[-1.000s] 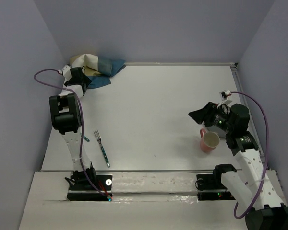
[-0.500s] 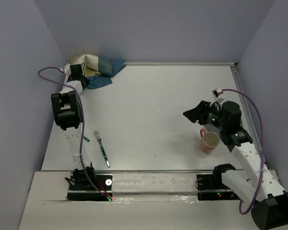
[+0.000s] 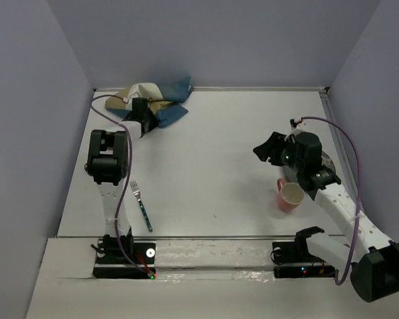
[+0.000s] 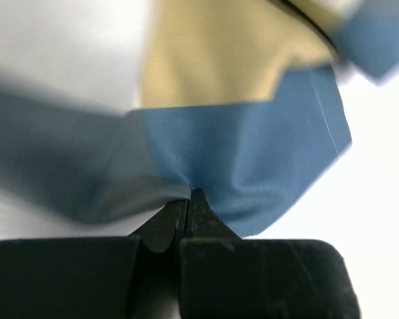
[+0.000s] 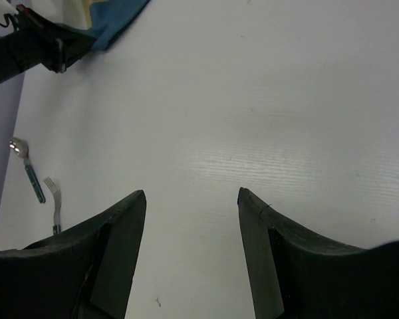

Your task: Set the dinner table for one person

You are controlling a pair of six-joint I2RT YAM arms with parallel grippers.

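The dinner table (image 3: pixel 213 153) is the white top under both arms. At its back left lies a crumpled blue, tan and white cloth mat (image 3: pixel 165 94). My left gripper (image 3: pixel 149 111) is shut on the mat's blue edge (image 4: pixel 253 153), with the jaws pressed together on a fold at their tips (image 4: pixel 189 196). My right gripper (image 3: pixel 261 147) hangs open over bare table at the right, nothing between its fingers (image 5: pixel 191 196). A pink mug (image 3: pixel 290 195) stands upright just in front and to the right of it.
A fork (image 3: pixel 140 203) with a teal handle lies near the front left edge. The right wrist view shows a spoon (image 5: pixel 25 166) beside the fork (image 5: pixel 53 199). Walls close the table on the left, back and right.
My left gripper has shut on the cloth mat and pulled it to the right, away from the back left corner. My right gripper has moved a little left and away from the mug.
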